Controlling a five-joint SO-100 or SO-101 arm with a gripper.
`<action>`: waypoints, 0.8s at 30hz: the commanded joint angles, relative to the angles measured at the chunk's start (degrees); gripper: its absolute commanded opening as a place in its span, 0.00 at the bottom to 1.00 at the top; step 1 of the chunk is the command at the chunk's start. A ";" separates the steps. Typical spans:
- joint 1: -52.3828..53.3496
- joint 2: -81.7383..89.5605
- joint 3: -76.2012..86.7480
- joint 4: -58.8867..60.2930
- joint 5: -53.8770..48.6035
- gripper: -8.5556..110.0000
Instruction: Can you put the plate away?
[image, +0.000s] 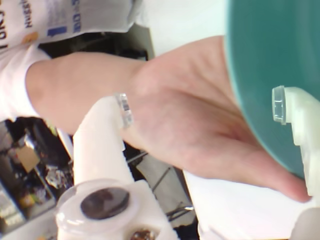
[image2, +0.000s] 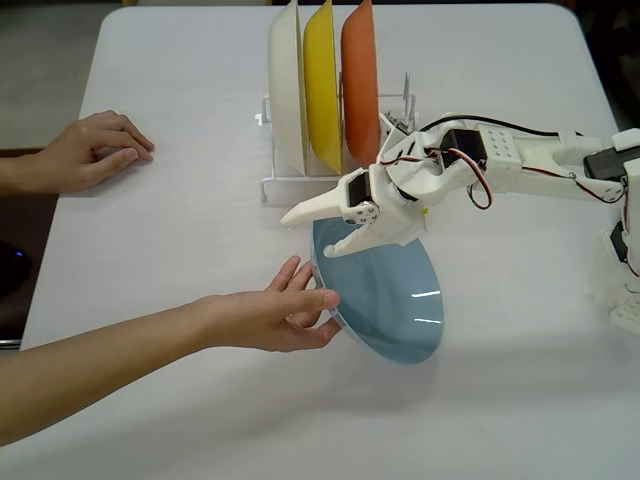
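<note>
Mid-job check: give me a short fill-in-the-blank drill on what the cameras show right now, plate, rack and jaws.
1. The round, glossy, light blue-grey plate is held up tilted by a person's ____.
2. The white wire dish rack holds ____ upright plates.
3. The gripper has its jaws ____, either side of the plate's rim.
4. In the rack, the plate nearest the arm is the ____ one.

Missing words: hand; three; open; orange

Your gripper (image2: 315, 232) stands spread over the plate (image2: 385, 300), which a person's hand (image2: 275, 318) tilts up from the left in the fixed view, blocking that side. Behind, the rack (image2: 335, 185) with its white, yellow and orange plates walls off the far side. The near tabletop (image2: 480, 420) lies open.
</note>
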 joint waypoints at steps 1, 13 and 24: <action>-1.41 0.62 -3.78 0.88 1.23 0.40; -0.97 -2.64 -5.10 0.79 3.60 0.39; -1.41 -3.69 -5.19 -0.62 9.23 0.26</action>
